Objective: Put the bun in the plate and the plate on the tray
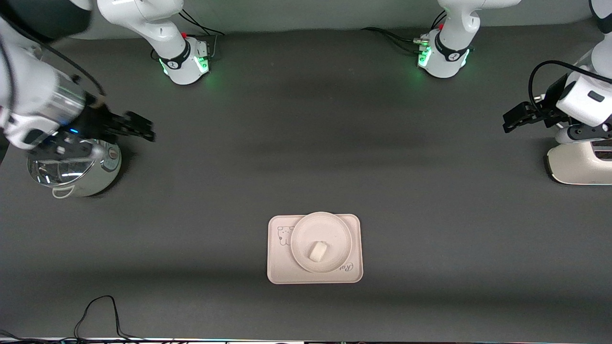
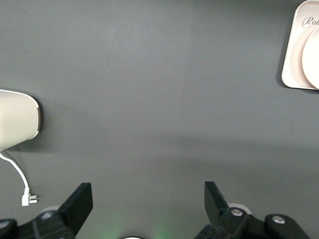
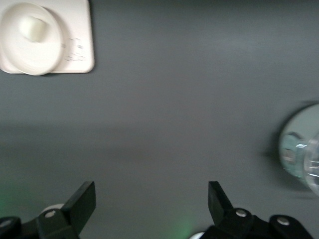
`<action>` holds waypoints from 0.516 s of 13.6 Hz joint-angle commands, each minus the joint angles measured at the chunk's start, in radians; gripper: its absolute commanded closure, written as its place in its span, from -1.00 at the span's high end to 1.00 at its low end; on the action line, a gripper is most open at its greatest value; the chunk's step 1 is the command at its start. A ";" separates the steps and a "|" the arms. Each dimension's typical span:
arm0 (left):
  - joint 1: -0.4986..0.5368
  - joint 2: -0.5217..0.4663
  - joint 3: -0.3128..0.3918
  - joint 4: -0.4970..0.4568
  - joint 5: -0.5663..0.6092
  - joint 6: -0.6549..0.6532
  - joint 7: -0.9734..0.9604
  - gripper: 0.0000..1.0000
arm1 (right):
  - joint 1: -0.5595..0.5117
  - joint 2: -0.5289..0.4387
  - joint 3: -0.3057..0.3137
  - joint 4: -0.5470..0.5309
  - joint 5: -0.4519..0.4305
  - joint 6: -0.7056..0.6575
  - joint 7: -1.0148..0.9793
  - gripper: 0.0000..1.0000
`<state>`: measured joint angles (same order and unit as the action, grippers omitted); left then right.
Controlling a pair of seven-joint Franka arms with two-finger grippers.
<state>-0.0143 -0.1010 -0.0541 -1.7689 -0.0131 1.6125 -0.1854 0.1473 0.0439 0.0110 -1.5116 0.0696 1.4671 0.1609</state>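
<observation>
The small white bun lies in the round cream plate. The plate sits on the rectangular printed tray, near the front camera at mid-table. The right wrist view shows the bun, plate and tray too. The left wrist view shows only a corner of the tray and the plate's edge. My right gripper is open and empty, in the air beside a whitish pot. My left gripper is open and empty, in the air at the left arm's end.
A whitish pot with a clear lid stands at the right arm's end and also shows in the right wrist view. A white appliance stands at the left arm's end, and the left wrist view shows it with its cable plug.
</observation>
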 commanded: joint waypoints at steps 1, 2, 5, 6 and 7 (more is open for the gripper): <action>0.002 -0.009 -0.003 -0.008 -0.005 -0.008 0.003 1.00 | -0.006 -0.055 -0.035 -0.056 -0.063 -0.011 -0.069 1.00; 0.002 -0.009 -0.004 -0.007 -0.005 -0.006 0.003 1.00 | -0.006 -0.055 -0.066 -0.056 -0.066 -0.011 -0.102 1.00; 0.000 -0.009 -0.006 0.000 -0.005 -0.006 0.004 1.00 | -0.006 -0.039 -0.147 -0.071 -0.067 0.019 -0.179 1.00; 0.000 -0.009 -0.006 0.000 -0.005 -0.006 0.004 1.00 | -0.006 -0.041 -0.149 -0.090 -0.065 0.045 -0.179 1.00; -0.003 -0.011 -0.006 0.000 -0.005 -0.008 -0.002 1.00 | -0.011 -0.041 -0.149 -0.102 -0.067 0.064 -0.179 1.00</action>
<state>-0.0144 -0.1009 -0.0580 -1.7710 -0.0131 1.6125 -0.1851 0.1338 0.0094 -0.1391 -1.5812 0.0244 1.4904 -0.0014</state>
